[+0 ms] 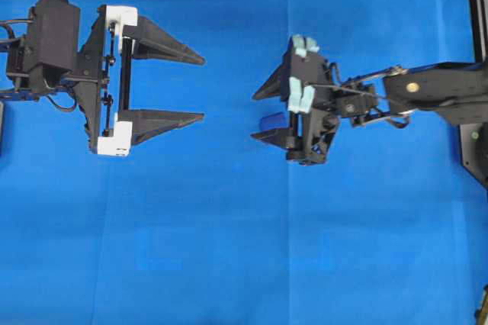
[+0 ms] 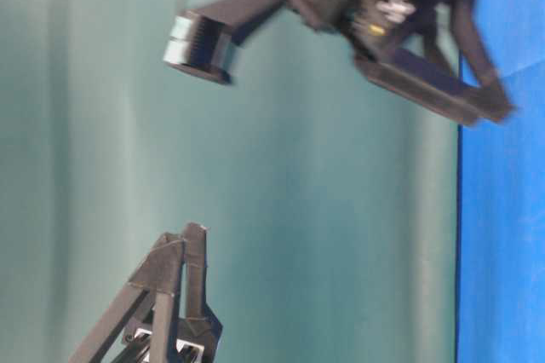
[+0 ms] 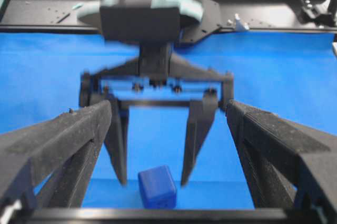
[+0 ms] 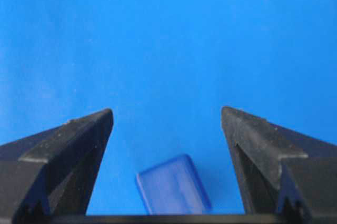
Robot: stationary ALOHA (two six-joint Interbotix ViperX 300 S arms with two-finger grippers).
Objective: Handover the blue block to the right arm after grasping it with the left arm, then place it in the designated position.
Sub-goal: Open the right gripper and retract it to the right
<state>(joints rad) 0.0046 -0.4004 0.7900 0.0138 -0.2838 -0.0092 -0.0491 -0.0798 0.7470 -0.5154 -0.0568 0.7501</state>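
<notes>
We see the blue block lying loose on the blue cloth, between our right gripper's released jaws. Our left gripper, jaws spread wide and empty, faces it across open cloth toward the bench's left edge.

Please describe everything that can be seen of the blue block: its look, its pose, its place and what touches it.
The blue block is a small dark-blue cube with rounded edges, darker than the blue cloth that it lies on. Its surface looks smooth and slightly shiny, like plastic. It sits turned a little, not square to the fingers. It lies between the two open fingers of the right gripper, and neither finger touches it. Only the cloth touches it. The left gripper stands apart, open and empty.
</notes>
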